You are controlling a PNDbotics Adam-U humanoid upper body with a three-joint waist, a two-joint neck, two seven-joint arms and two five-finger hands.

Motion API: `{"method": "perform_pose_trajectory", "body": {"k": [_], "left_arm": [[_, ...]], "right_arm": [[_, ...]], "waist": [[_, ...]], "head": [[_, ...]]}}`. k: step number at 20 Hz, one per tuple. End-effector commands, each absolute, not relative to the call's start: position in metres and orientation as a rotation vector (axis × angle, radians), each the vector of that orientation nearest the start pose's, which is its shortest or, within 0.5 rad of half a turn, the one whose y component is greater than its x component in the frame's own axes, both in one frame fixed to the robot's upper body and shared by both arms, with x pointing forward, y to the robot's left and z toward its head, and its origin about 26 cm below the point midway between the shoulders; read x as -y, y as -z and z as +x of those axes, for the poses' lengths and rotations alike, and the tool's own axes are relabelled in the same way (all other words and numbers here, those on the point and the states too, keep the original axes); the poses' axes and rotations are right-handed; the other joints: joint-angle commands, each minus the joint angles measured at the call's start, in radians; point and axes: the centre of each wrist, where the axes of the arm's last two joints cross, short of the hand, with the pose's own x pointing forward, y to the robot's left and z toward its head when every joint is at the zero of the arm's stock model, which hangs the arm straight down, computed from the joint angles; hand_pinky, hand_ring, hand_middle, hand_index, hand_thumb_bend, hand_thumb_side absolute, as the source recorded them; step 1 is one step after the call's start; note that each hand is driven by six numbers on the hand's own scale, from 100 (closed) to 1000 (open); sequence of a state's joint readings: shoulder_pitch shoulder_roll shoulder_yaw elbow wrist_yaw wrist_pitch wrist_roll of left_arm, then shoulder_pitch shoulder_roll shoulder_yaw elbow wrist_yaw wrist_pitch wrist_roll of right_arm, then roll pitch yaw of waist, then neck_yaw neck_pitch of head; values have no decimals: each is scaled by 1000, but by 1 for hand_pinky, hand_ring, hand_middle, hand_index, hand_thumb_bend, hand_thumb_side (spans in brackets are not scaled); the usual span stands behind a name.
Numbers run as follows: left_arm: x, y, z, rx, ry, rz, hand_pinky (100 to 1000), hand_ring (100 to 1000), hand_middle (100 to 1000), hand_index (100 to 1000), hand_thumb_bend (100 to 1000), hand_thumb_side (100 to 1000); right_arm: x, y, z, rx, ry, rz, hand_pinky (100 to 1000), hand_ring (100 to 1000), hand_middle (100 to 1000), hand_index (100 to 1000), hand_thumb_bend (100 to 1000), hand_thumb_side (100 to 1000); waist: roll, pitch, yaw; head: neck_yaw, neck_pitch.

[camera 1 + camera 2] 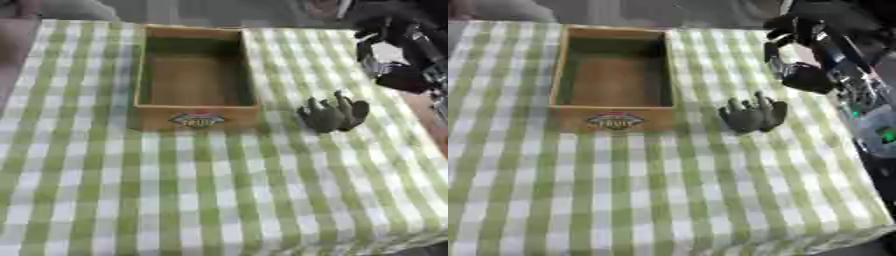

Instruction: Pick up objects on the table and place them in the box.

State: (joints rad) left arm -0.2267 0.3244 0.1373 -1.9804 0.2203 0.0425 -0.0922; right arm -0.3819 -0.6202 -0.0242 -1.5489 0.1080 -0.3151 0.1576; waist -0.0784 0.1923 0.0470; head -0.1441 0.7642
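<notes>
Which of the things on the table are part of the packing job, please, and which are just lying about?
Part of the job:
- wooden box, open, nothing visible inside
- dark green toy figure, lying on the cloth right of the box
- right hand, above and beyond the figure, touching nothing

Just there:
- green checked tablecloth, covering the table

A green-and-white checked tablecloth point(175, 200) covered the table, filling most of the frame from the lower edge to near the top. Cloth lay slightly askew, narrowing toward the upper edge. A strip of grey floor point(262, 10) showed along the top, beyond the cloth's far edge.
</notes>
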Motion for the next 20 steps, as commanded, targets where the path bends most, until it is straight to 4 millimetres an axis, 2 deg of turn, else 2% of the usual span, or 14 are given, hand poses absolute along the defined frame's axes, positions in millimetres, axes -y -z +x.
{"method": "perform_pose_trajectory", "body": {"k": [1, 14, 17, 20], "left_arm": [[-304, -194, 290, 2191, 228, 24, 546, 660, 551, 574, 100, 636], [-304, -193, 290, 2193, 221, 23, 547, 660, 550, 573, 100, 637], [-304, -193, 290, 2193, 221, 21, 547, 660, 550, 574, 100, 637], [-303, -193, 290, 2194, 221, 19, 548, 660, 550, 574, 100, 637]], "right_arm": [[371, -188, 353, 2104, -874, -512, 700, 755, 747, 795, 100, 356], [372, -190, 353, 2105, -884, -513, 705, 760, 752, 793, 100, 343], [375, -194, 354, 2086, -962, -533, 727, 785, 770, 799, 100, 305], [382, -195, 354, 2020, -1135, -572, 771, 833, 814, 823, 100, 283]], "waist": [[3, -12, 1], [12, -11, 1], [18, -11, 0], [20, -12, 0]], "head": [[-3, 6], [-4, 6], [-4, 6], [-5, 6]]}}
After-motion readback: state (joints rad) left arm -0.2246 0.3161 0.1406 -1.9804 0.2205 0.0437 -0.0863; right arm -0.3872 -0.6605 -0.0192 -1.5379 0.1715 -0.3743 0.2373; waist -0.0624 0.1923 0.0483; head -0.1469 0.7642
